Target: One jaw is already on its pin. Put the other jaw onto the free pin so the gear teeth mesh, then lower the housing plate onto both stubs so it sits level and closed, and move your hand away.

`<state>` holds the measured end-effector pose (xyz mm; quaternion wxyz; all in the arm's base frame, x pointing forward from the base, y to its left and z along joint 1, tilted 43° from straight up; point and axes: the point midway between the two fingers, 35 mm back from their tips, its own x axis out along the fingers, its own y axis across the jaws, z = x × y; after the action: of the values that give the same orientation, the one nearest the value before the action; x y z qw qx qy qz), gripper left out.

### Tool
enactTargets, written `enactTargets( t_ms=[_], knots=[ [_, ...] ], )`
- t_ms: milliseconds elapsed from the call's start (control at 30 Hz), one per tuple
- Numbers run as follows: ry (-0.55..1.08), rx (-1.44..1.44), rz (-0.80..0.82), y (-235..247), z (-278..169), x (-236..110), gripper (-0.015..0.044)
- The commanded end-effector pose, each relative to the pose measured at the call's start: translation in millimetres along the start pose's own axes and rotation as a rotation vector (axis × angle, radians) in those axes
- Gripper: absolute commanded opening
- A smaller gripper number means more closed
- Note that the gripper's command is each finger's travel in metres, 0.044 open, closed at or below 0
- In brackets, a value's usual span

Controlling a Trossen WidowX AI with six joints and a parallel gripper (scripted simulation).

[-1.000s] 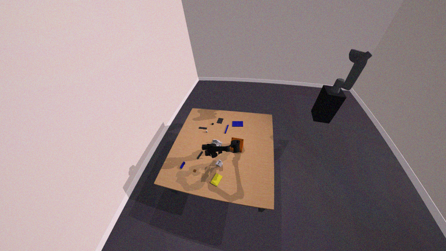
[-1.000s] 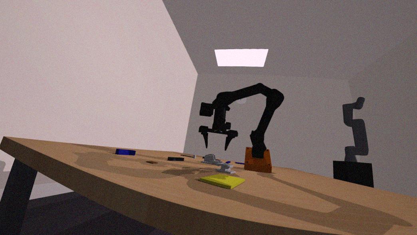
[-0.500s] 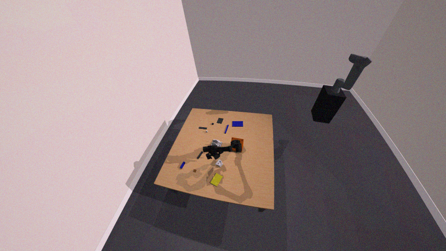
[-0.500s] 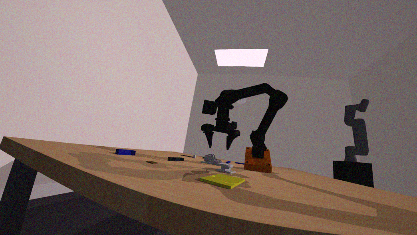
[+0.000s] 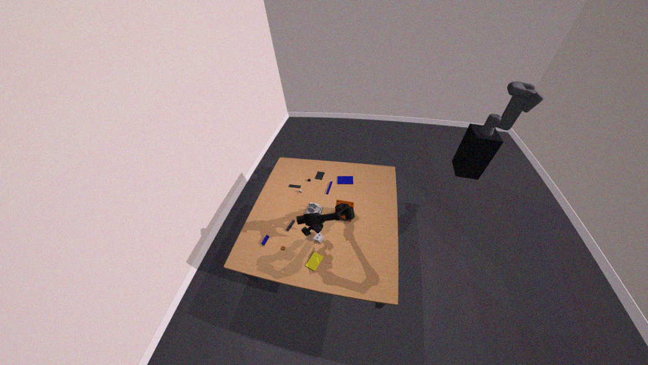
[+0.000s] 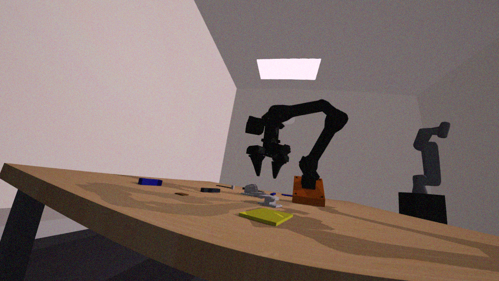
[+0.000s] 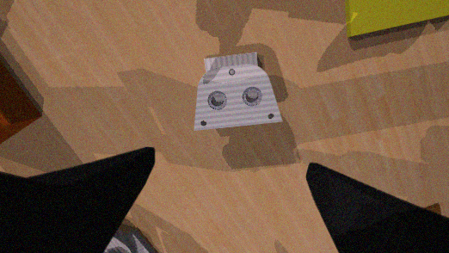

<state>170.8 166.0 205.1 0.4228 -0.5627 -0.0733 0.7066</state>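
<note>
The light grey housing plate point(image 5: 318, 237) point(image 7: 235, 113) has two large round holes and three small ones. It is raised off the table on a narrower grey support point(image 6: 269, 201). The grey gear base point(image 5: 314, 208) point(image 6: 251, 189) stands behind it; only a corner of the base point(image 7: 129, 242) shows at the bottom of the wrist view. Its jaws, pins and teeth cannot be told apart. My gripper point(image 5: 313, 229) point(image 6: 266, 176) point(image 7: 231, 163) is open and empty, well above the table, with its fingertips pointing down. In the wrist view the housing plate lies beyond the fingertips, not between them.
A yellow slab point(image 5: 314, 261) point(image 6: 266, 216) point(image 7: 396, 16) lies near the housing plate. The arm stands on an orange block point(image 6: 308, 195). A dark bar point(image 5: 290, 225) point(image 6: 210, 190), a blue block point(image 5: 265, 240) point(image 6: 150, 181) and a brown chip point(image 5: 282, 247) point(image 6: 181, 194) lie to the left. A blue plate point(image 5: 344, 179) lies farther back.
</note>
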Motion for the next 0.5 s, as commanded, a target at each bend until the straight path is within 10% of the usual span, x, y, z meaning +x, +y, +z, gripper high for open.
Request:
enactTargets(
  t_ms=[0, 467],
  knots=[
    [0.004, -0.088, -0.008, -0.7, 8.5, -3.5, 0.044],
    [0.0, -0.213, -0.014, -1.3, 19.3, -0.7, 0.044]
  ],
)
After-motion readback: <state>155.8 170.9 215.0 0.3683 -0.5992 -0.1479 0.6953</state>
